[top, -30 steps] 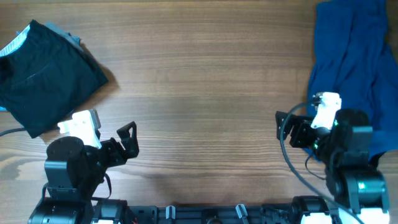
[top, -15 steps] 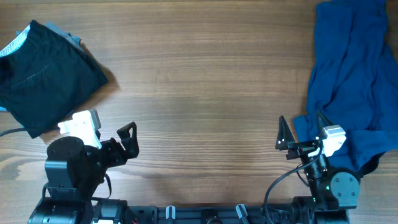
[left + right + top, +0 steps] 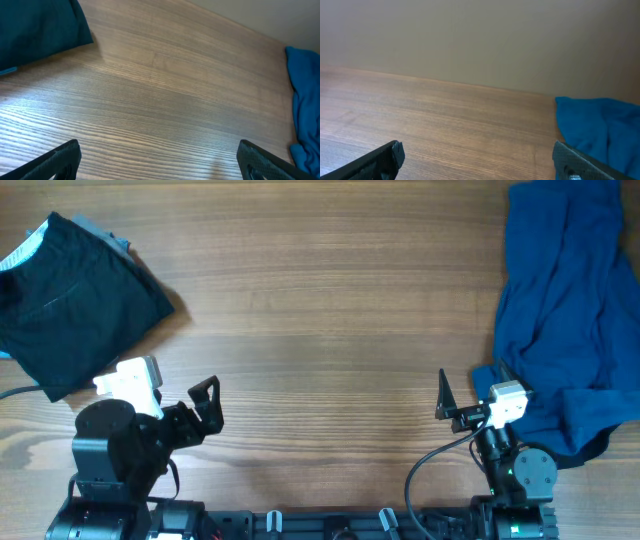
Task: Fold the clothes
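Left arm: raised above the near edge of the table, left gripper spread and empty. Right arm: likewise raised, right gripper spread and empty, just beside the rumpled blue garment. Black shorts lie far left.

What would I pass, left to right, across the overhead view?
black shorts → left gripper, open → right gripper, open → blue garment
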`<state>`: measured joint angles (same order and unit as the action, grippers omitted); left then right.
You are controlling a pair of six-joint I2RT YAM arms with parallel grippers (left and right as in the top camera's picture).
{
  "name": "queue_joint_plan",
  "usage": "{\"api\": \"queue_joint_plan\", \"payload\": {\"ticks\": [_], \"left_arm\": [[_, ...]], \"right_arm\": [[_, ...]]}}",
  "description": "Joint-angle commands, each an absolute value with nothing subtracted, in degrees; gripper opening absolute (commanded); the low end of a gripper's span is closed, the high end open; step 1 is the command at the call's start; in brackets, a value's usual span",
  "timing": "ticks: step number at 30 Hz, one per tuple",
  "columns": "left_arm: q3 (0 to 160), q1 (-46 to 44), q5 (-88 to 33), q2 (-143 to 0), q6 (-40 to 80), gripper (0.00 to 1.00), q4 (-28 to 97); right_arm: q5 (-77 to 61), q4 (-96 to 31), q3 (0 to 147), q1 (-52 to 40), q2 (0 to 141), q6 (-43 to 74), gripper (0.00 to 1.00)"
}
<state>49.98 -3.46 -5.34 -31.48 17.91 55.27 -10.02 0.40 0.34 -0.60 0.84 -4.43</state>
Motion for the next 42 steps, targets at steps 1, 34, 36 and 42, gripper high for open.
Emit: {"api": "queue_joint_plan", "payload": {"ticks": [1,34,36,42], "left_arm": [[49.5,-3.2,-4.4,-31.2,18.4,1.00,55.1],[44.5,-0.9,-1.8,-20.1,18.4,1.00,54.6],[37.9,0.0,-1.6,-14.8,18.4,1.00,51.2],[16.4,0.3,-1.8,-1.7,18.7,1.00,28.3]], "right_arm": [[-9.9,0.7,0.3,-0.8,0.2,-5.7,1.00],[-9.9,0.7,0.3,-0.8,0.2,-5.7,1.00],[-9.9,0.7,0.3,-0.8,0.2,-5.7,1.00],[-9.9,0.7,0.3,-0.8,0.2,-5.7,1.00]]}}
